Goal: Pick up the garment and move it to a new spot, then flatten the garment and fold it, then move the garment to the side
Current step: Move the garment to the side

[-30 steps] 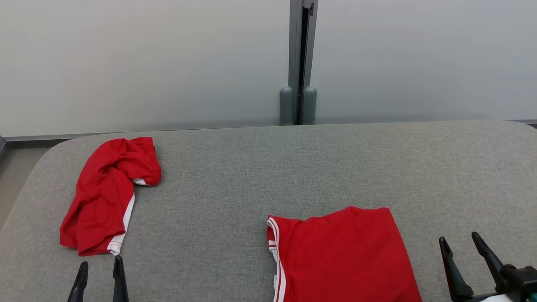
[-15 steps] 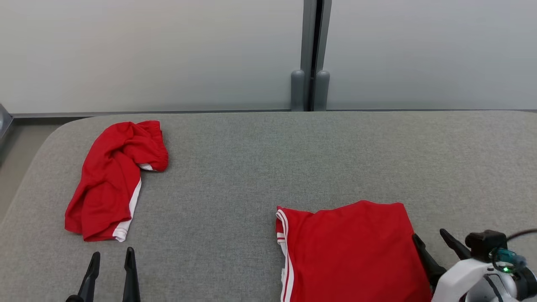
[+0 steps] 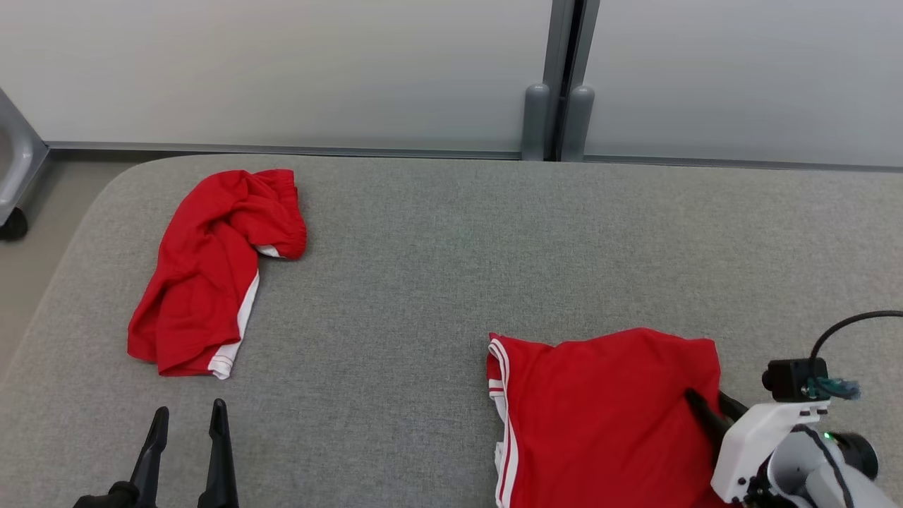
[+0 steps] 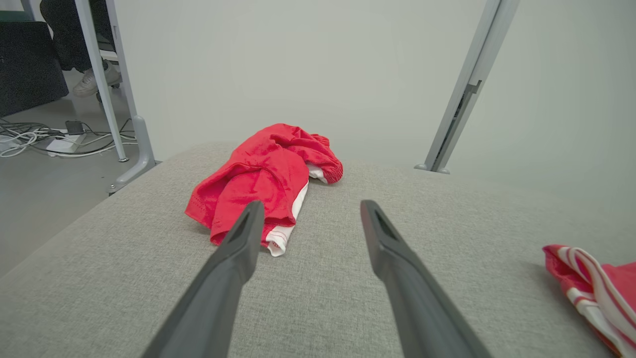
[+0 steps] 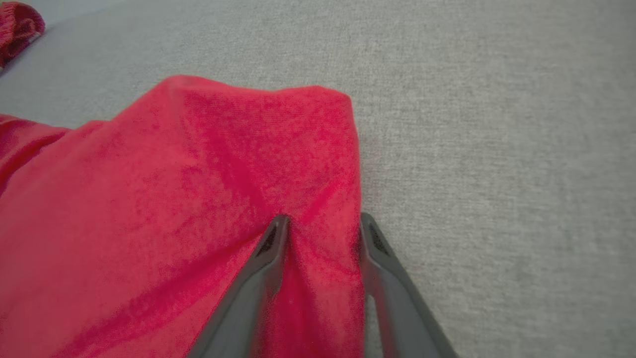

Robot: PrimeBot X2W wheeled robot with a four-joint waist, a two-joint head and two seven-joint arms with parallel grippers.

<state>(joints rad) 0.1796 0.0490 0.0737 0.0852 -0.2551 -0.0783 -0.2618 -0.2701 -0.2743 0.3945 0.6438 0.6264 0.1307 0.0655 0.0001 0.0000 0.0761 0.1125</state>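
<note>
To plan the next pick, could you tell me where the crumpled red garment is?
In the head view, the crumpled red garment lies at the gray table's far left, beyond the left gripper, well left of the folded garment.

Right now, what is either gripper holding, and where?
Left gripper: nothing. Right gripper straddles the right edge of the folded garment; grip cannot be told.
</note>
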